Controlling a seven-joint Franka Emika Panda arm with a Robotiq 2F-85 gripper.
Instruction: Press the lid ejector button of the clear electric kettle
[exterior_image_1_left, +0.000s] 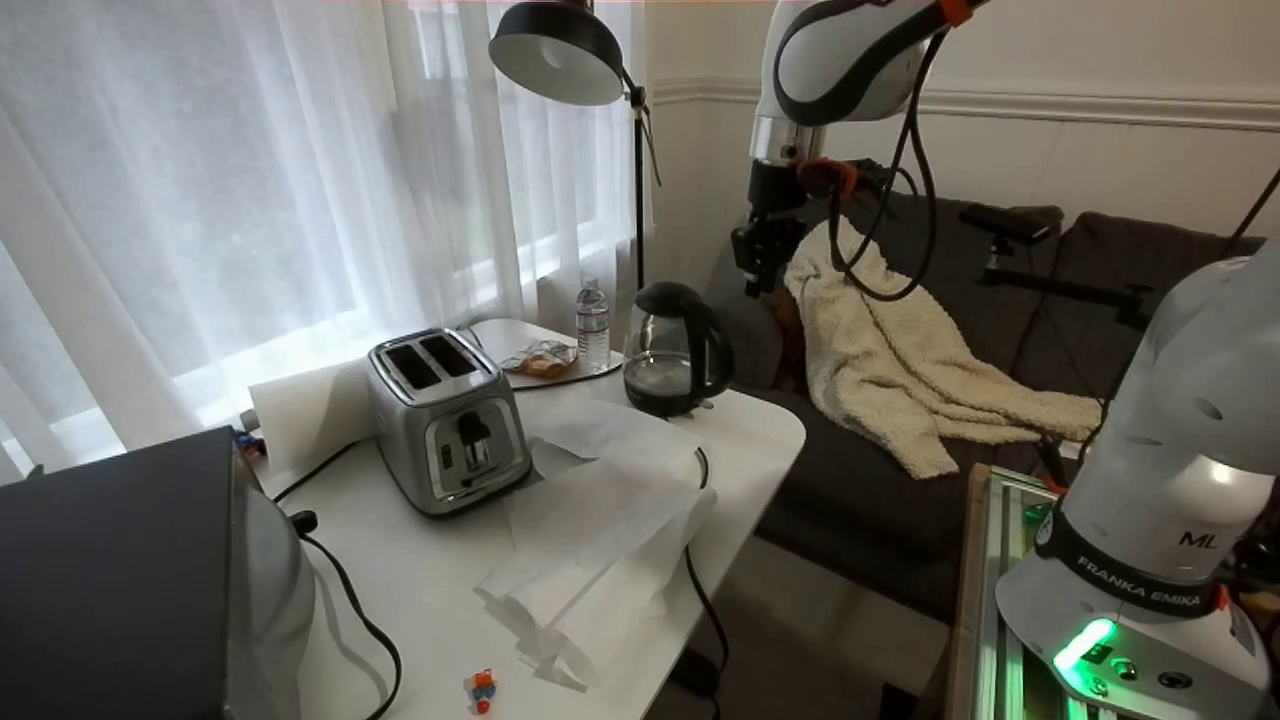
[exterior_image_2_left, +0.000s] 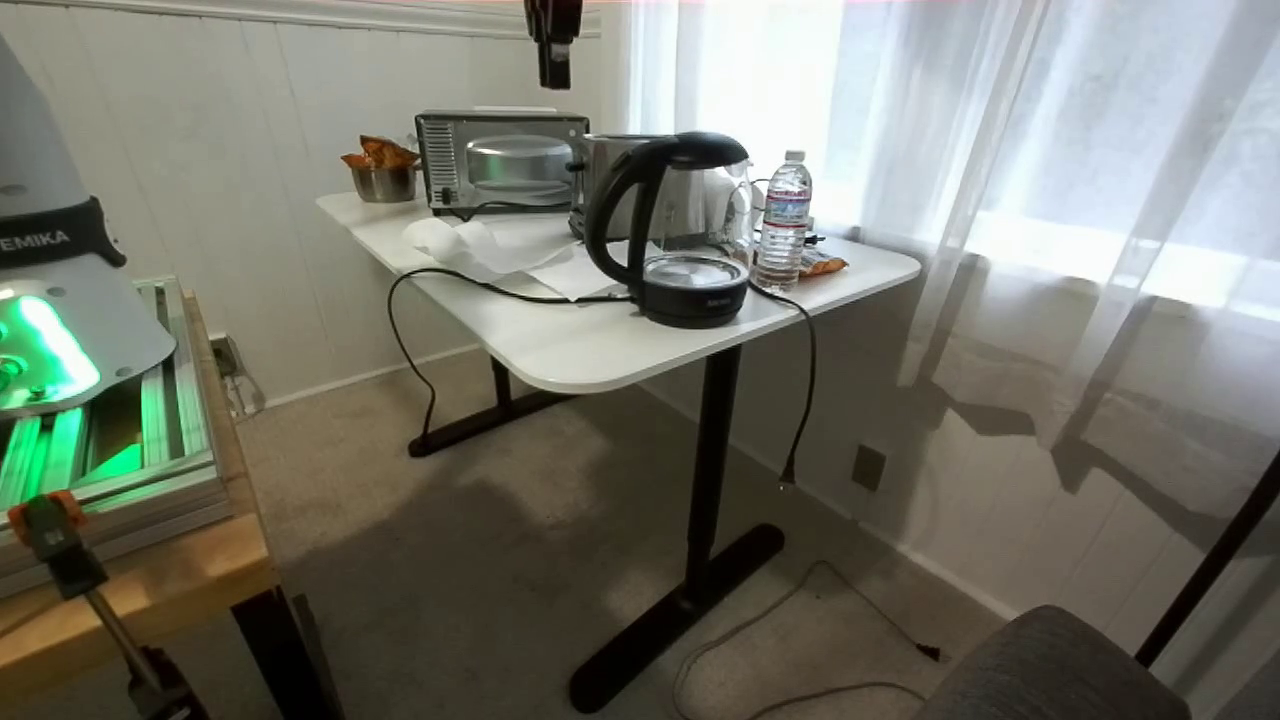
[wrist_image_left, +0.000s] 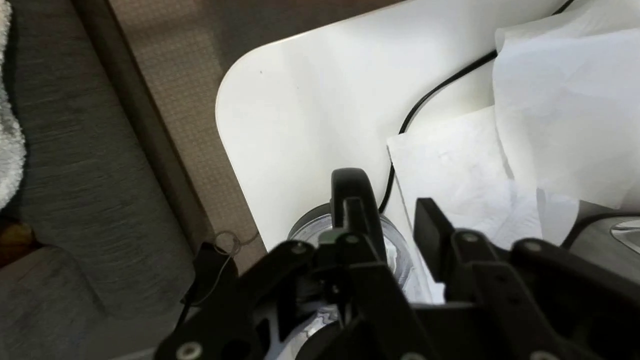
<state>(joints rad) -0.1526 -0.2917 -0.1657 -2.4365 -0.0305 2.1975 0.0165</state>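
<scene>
wrist view: gripper (wrist_image_left: 391, 225) nearest, fingers parted, a moderate gap between. it covers most of the kettle (wrist_image_left: 350, 181); only the handle's top and slices of glass show. black finger over black handle, edges hard to separate. the lid (exterior_image_2_left: 705, 150) is largely or wholly masked there, plain in both exterior views. ejector button: can't be made out in any view.

kettle upright on the table (exterior_image_2_left: 560, 365), near a corner. in an exterior view it lies below and picture-left of the gripper (exterior_image_1_left: 758, 265), well apart; finger gap hard to read at that angle. in an exterior view it lies below and picture-right of the fingertips (exterior_image_2_left: 555, 75), also apart; arm above cut off by the top edge.

farther: cord (wrist_image_left: 430, 95) beside the kettle, partly under paper (wrist_image_left: 565, 100). bottle (exterior_image_1_left: 592, 330) near the kettle. toaster (exterior_image_1_left: 450, 430) beyond the paper, just a corner in the wrist view. oven (exterior_image_1_left: 110, 570) cut by the frame. sofa (exterior_image_1_left: 850, 510) partly under a blanket (exterior_image_1_left: 880, 350).
</scene>
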